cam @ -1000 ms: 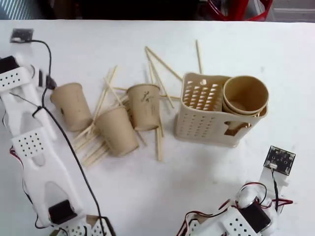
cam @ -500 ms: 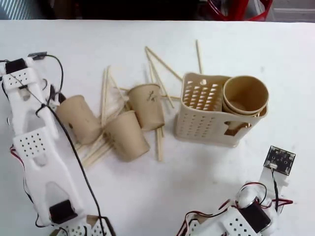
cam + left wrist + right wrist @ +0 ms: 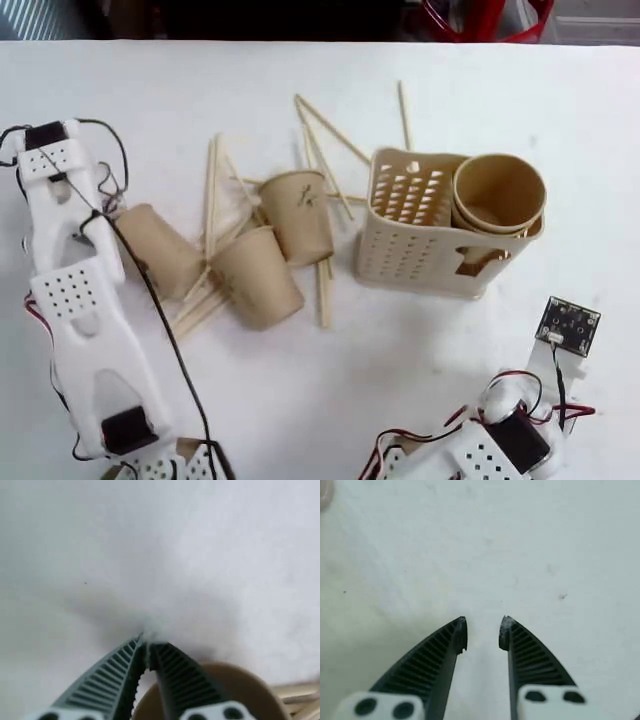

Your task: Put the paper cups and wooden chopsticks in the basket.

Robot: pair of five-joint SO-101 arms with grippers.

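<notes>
From where I stand, the basket (image 3: 400, 250) sits upright right of the table's (image 3: 300, 400) middle, open top up. Stacked cups (image 3: 498, 190) are nested in its end nearest the right edge, which I take to be a way of saving room. The section beside them is free, probably for the sticks.

Three more cups lie on their sides between the basket and the left edge: the leftmost cup (image 3: 165, 250), the middle cup (image 3: 258, 275) and the third cup (image 3: 300, 215). They rest across the scattered chopsticks (image 3: 212, 190), so the sticks look pinned until the cups go.

The left gripper (image 3: 146, 647) points down at the table right against the leftmost cup (image 3: 240, 690), its fingers meeting at the tips. I cannot tell whether paper is caught between them.

The right gripper (image 3: 482, 627) hangs over bare table by the near right corner, fingers a little apart and holding nothing.

A few chopsticks lie close against the basket's far side.
</notes>
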